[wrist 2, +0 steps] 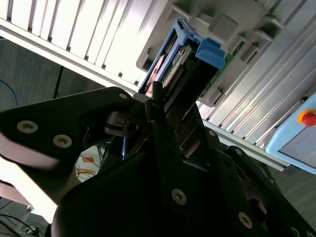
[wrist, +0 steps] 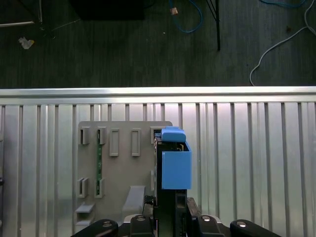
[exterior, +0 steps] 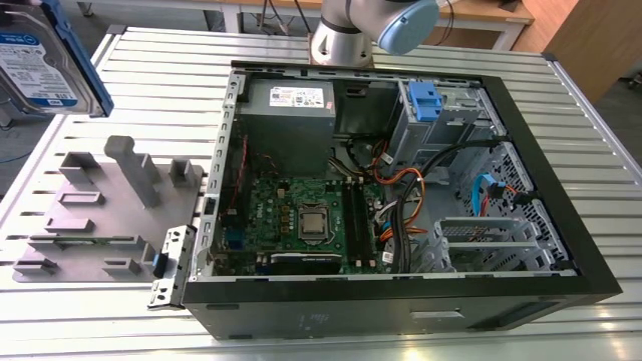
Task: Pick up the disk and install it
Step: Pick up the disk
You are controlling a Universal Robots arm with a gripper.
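Gripping the flat silver-grey rectangular disk (exterior: 38, 64) w/ white-and-blue label & blue plastic side rails, the black two-finger gripper (wrist: 168, 219) is clamped on it from both sides. In the first wrist view the fingers (wrist: 191, 210) press against the drive's faces & the disk (wrist: 175, 163) stands edge-on, its blue end tab pointing away from the wrist. In the second wrist view the gripper (wrist 2: 163, 106) has the disk (wrist 2: 175, 61) btwn its dark fingers, blue tab at the far end.

The disk hangs raised above the ribbed aluminium table (exterior: 150, 68), over the table's corner at the exterior view's left. Below it in both wrist views lies a flat grey plastic fixture plate (wrist: 123, 168) (wrist 2: 227, 22) w/ slots & upright posts. A thin green circuit strip (wrist: 98, 160) stands in one slot.

The plate (exterior: 90, 218) lies by the table's edge at the exterior view's left, just beside an open black desktop PC case (exterior: 561, 195). Inside the case:
- green motherboard (exterior: 301, 210)
- grey power-supply box w/ white sticker (exterior: 291, 101)
- tall blue plastic clip (exterior: 425, 101) on the drive cage
- orange & black cables (exterior: 422, 180)

The grey arm base (exterior: 346, 34) stands on the table just past the case's power-supply end
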